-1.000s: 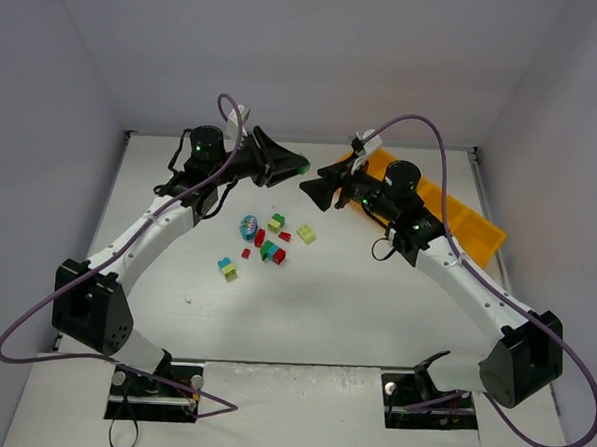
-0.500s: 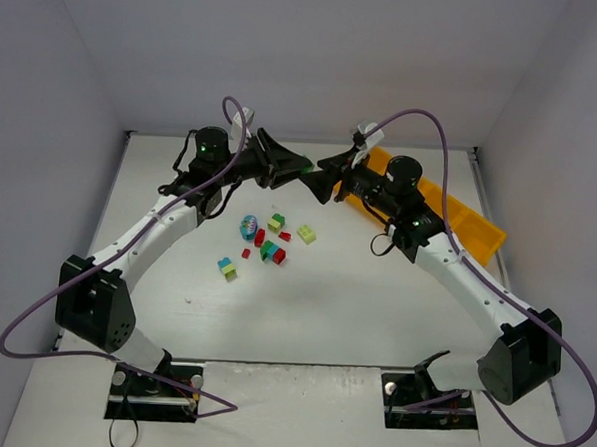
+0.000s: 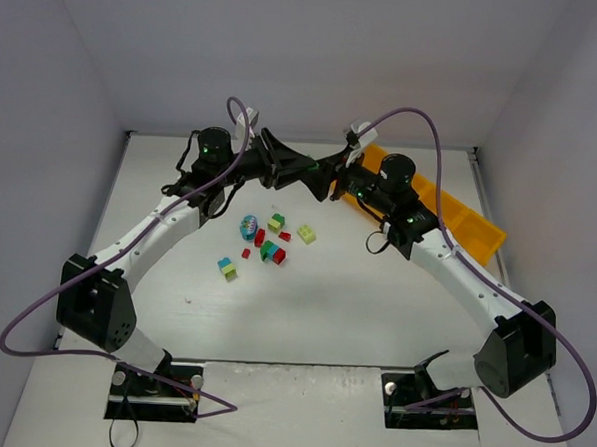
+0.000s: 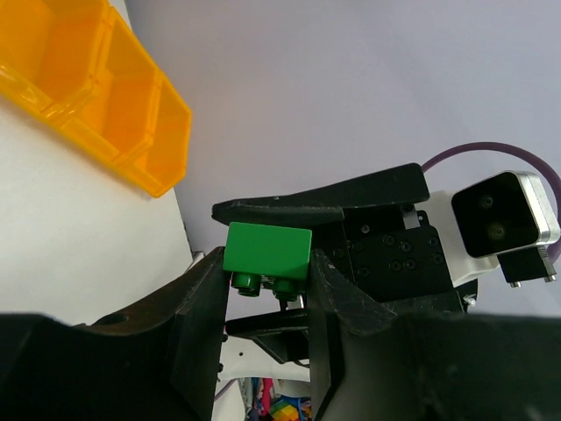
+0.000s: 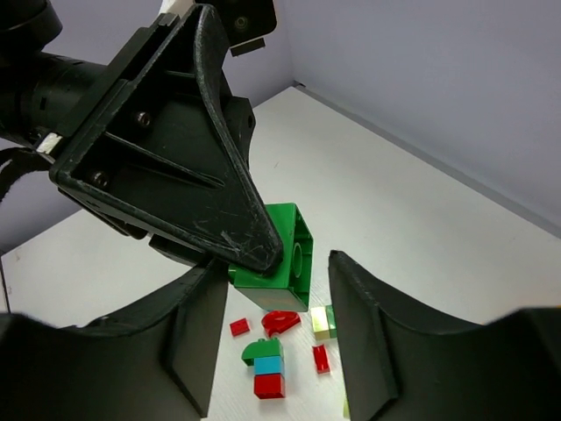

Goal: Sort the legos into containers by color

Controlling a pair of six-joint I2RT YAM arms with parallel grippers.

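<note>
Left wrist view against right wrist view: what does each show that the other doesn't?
Only the left wrist view: the orange tray at upper left, and the right arm's wrist camera.

Only the right wrist view: the loose legos spread on the table, red, pale green and a green-teal-red stack. The left wrist view catches none of them.

Both: the green brick pinched between the left fingers, with the right fingers flanking it and a gap visible on one side.
</note>
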